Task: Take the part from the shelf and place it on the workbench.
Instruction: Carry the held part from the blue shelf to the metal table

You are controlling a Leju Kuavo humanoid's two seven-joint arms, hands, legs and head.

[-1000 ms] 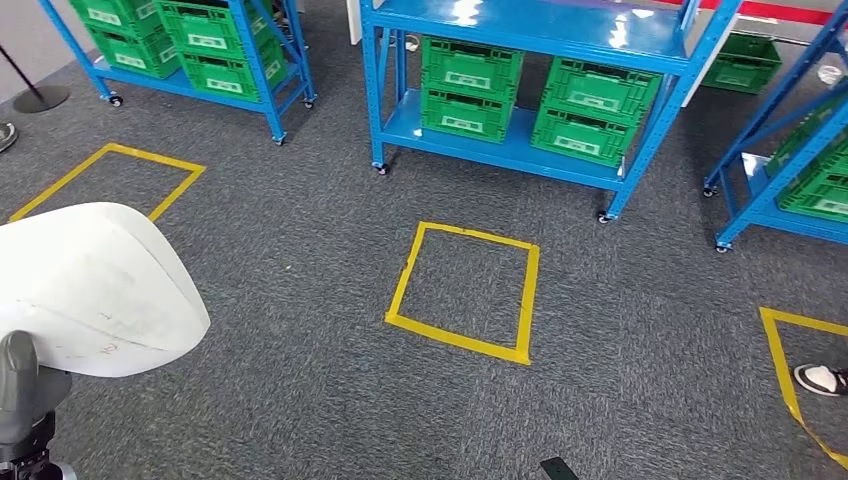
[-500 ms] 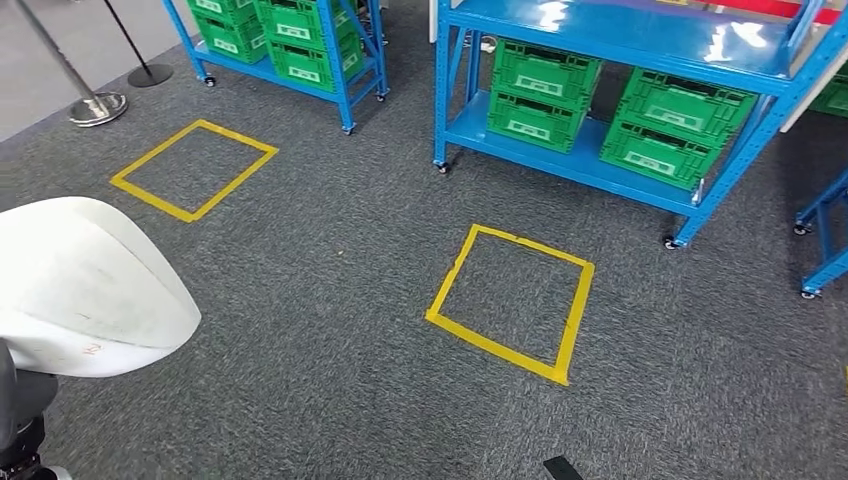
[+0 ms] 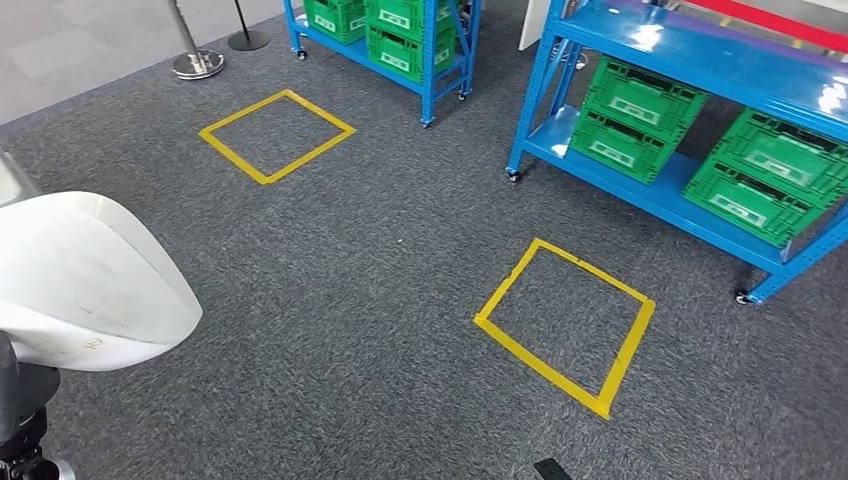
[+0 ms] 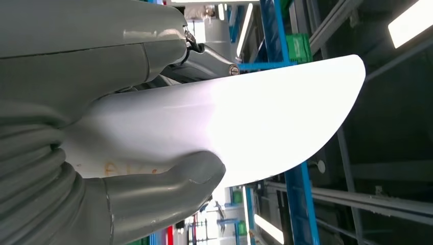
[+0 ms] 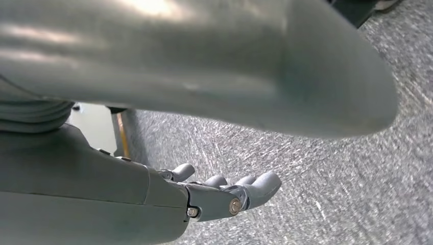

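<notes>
Two shelving units: blue racks [image 3: 700,60] and [image 3: 430,50] stand on the grey carpet [image 3: 350,300], on castors, probably so they can be rolled about.
Floor marks: yellow tape squares [image 3: 565,325] and [image 3: 277,135] lie in front of the racks; my guess is they mark standing spots for the robot.
Crates: green crates [image 3: 640,100], [image 3: 770,175] sit on the low shelf of the nearer rack; more green crates [image 3: 400,30] fill the farther one. Contents cannot be made out.
Part: white curved shell [image 3: 85,285], off the shelf and carried low at the robot's left side, clear of the carpet.
Left hand: [image 4: 153,194] grips the shell, thumb under one face and fingers [image 4: 204,56] over the other; a clamp like this likely keeps the broad piece from swinging while walking.
Right hand: [image 5: 219,191] hangs over the carpet holding nothing, fingers loosely extended, apart.
Task stage: carrying; workbench not found in these views.
</notes>
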